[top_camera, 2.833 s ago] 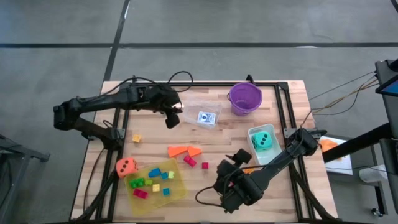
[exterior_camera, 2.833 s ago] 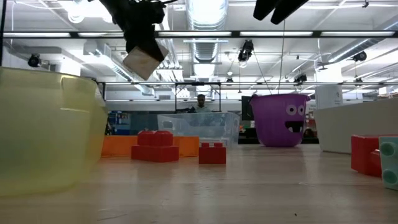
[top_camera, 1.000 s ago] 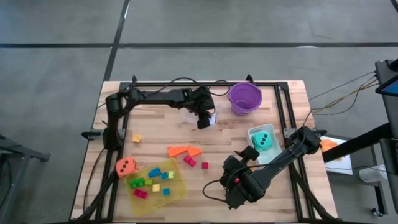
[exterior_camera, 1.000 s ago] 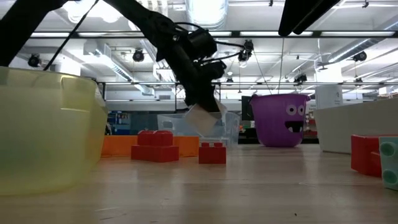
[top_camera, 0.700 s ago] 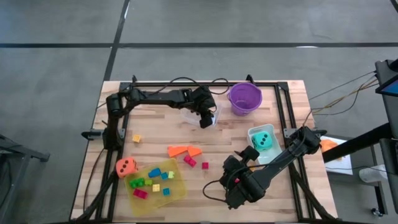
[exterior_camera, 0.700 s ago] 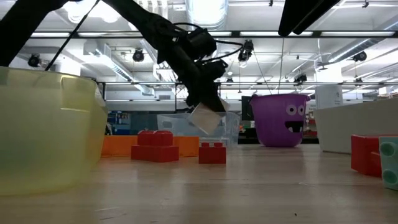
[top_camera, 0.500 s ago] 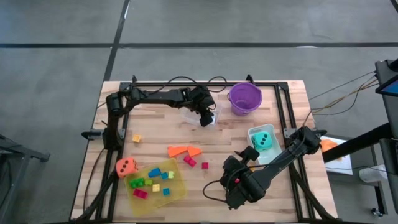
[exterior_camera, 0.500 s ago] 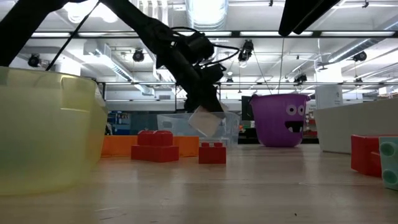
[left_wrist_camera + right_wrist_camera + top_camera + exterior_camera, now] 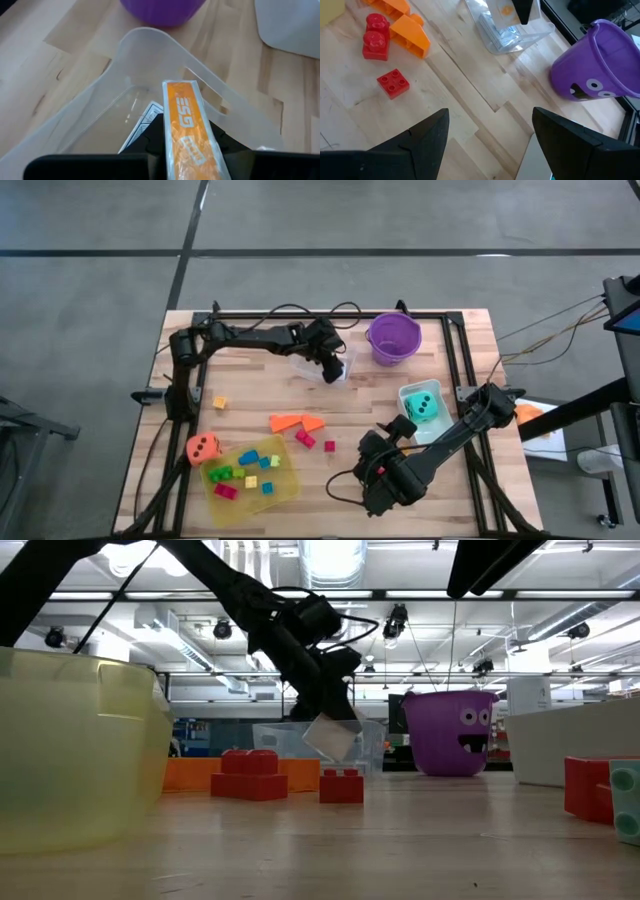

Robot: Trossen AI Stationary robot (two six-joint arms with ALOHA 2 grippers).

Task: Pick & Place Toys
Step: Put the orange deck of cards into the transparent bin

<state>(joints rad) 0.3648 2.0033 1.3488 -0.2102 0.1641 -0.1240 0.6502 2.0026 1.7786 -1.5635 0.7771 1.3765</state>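
Observation:
My left gripper [image 9: 329,367] is shut on a small card pack [image 9: 192,134] with an orange edge, right over the clear tub [image 9: 318,364] at the table's far middle. In the low view the pack [image 9: 328,737] hangs tilted in the tub's opening. Another card pack [image 9: 144,119] lies flat on the tub's floor. My right gripper [image 9: 490,135] hovers open near the front right, over bare wood, touching nothing. Orange wedges [image 9: 297,422] and red bricks [image 9: 305,439] lie on the table at mid-table. My left gripper pinches the card pack between its two fingers [image 9: 156,134], which lie on its two broad faces with the narrow orange edge [image 9: 186,116] turned toward the wrist camera. The fingers slant down from the table's left. The pack is lowered, tilted, into the tub's opening.
A purple bucket [image 9: 393,338] stands just right of the tub. A teal die [image 9: 423,408] sits in a white box at the right. At the front left are an orange die [image 9: 203,447] and a yellow tray [image 9: 284,485] holding several bricks. A yellow brick [image 9: 219,403] lies alone.
My left gripper has rolled its wrist a little while moving across and down to the tub, so the card pack has turned with it. It remains shut on the pack. My right arm has shifted a little.

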